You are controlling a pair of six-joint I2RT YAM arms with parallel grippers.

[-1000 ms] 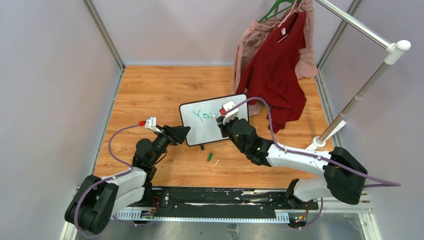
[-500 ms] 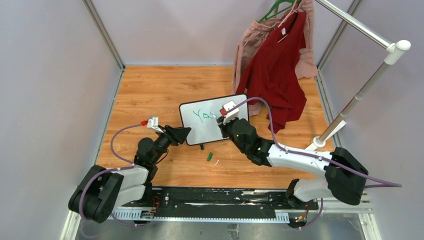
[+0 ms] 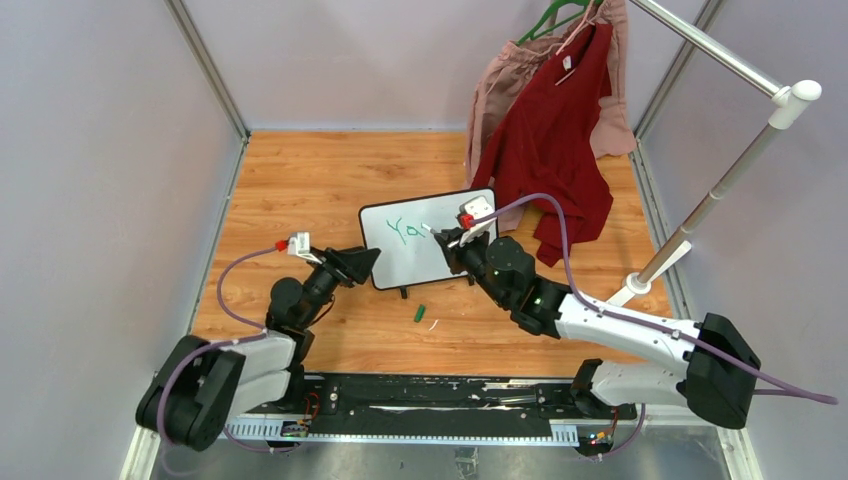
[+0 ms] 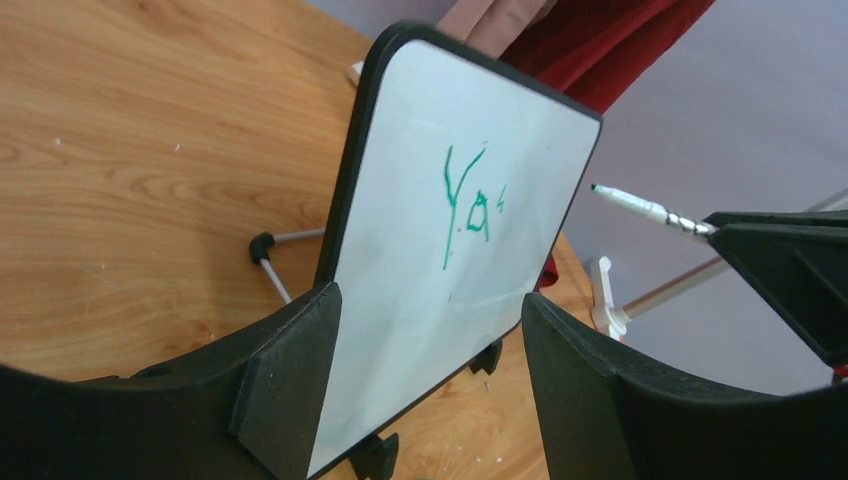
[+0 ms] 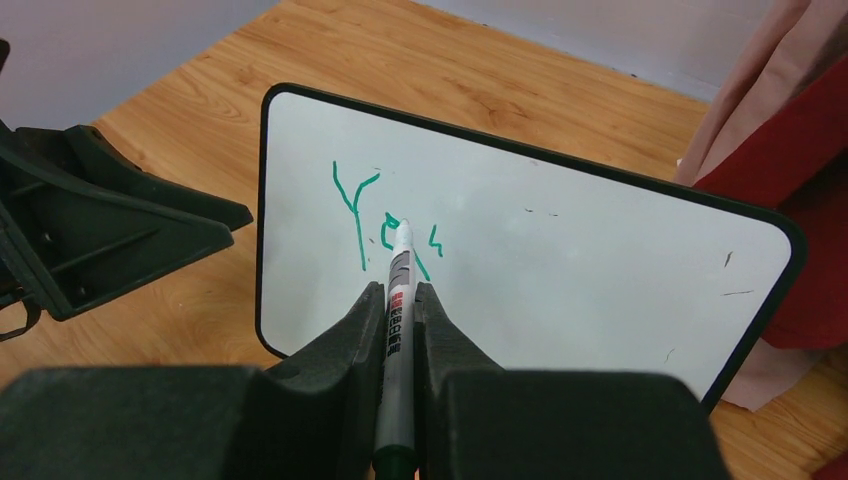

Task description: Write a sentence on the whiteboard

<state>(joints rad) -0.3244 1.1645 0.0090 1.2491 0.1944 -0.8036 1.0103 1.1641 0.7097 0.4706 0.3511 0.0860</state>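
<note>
Where my left gripper (image 3: 372,260) sat: just off the left edge of the whiteboard (image 3: 398,265), fingers spread wide with nothing between them.
whiteboard: stood tilted on its small black feet, mid-way across the wooden table (image 3: 300,180).
sentence (image 4: 462,200): green "Ya" and one short stroke after it, on the left part of the white face.
green piece (image 3: 421,313): small, lay on the table just near of the board, apart from both my grippers.
marker (image 5: 402,250): pointed at the lettering, just right of the "a". From my left wrist its tip showed clear of the face.
right gripper (image 5: 397,292): fingers pressed together, pinching the marker's barrel, at the board's near right side.
red garment (image 3: 550,150): hung far right, just beyond the board's right edge, a pink garment (image 3: 495,90) behind it.
rack pole (image 3: 720,190): slanted at the far right.
</note>
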